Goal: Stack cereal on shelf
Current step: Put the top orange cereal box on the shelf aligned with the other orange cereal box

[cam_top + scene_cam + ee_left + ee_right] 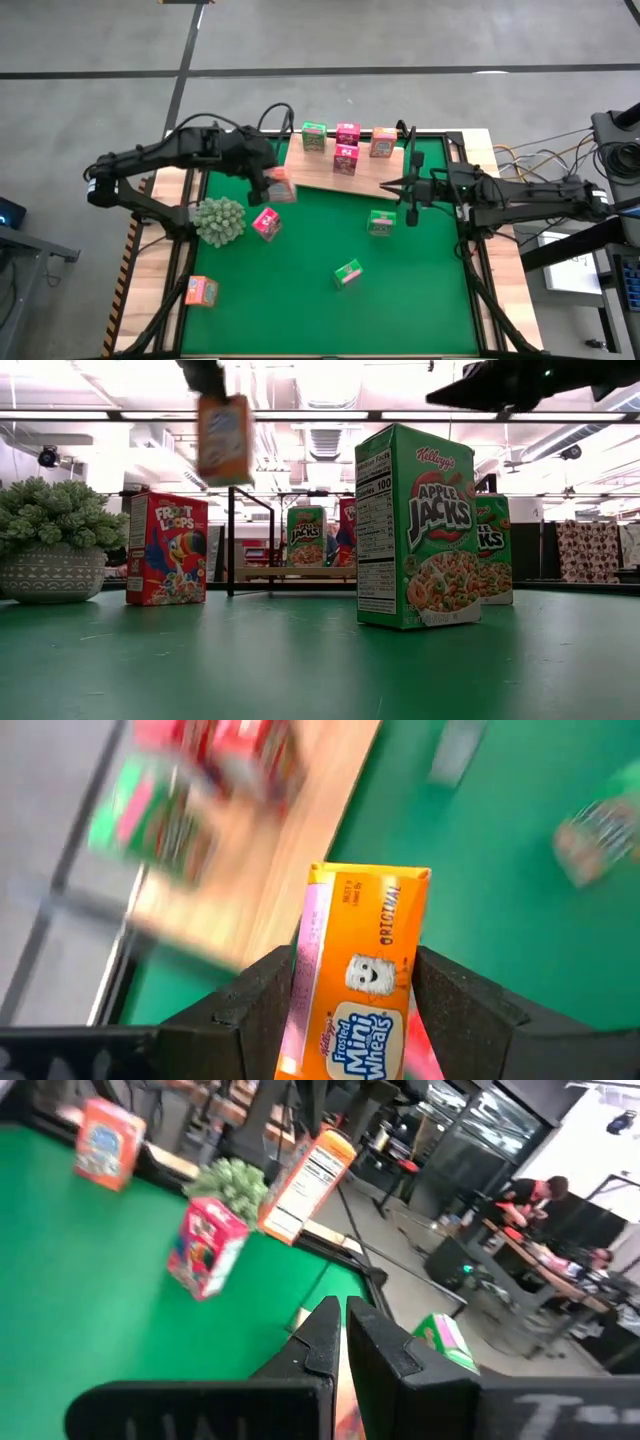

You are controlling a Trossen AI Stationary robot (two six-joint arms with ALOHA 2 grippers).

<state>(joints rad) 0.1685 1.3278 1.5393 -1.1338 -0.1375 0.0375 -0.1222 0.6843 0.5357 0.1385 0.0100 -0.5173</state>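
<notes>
My left gripper [360, 1015] is shut on an orange cereal box [366, 945], high above the mat near the shelf's left end [280, 188]. The shelf [320, 178], a light wooden board, lies at the far edge and carries a green [314, 135], two pink [347, 133] and an orange box [382, 142]. A pink box [267, 223] and two green boxes [380, 222], [347, 272] stand on the green mat. Another orange box [201, 291] sits at the near left. My right gripper [345, 1330] hovers shut over the shelf's right end. My left gripper pinches the orange box between its two fingers [262, 1005], one on each narrow side [312, 935], at the end nearest the wrist. The fingers slant down from the table's left. The box [224, 438] hangs below them, lifted clear and slightly tilted.
A grey-green spiky plant in a pot [220, 220] stands at the mat's left, close below the left arm. Black wire uprights [411, 150] rise at the shelf's ends. Cables lie beyond the table's right edge [540, 160]. People sit in the room behind [530, 1195].
</notes>
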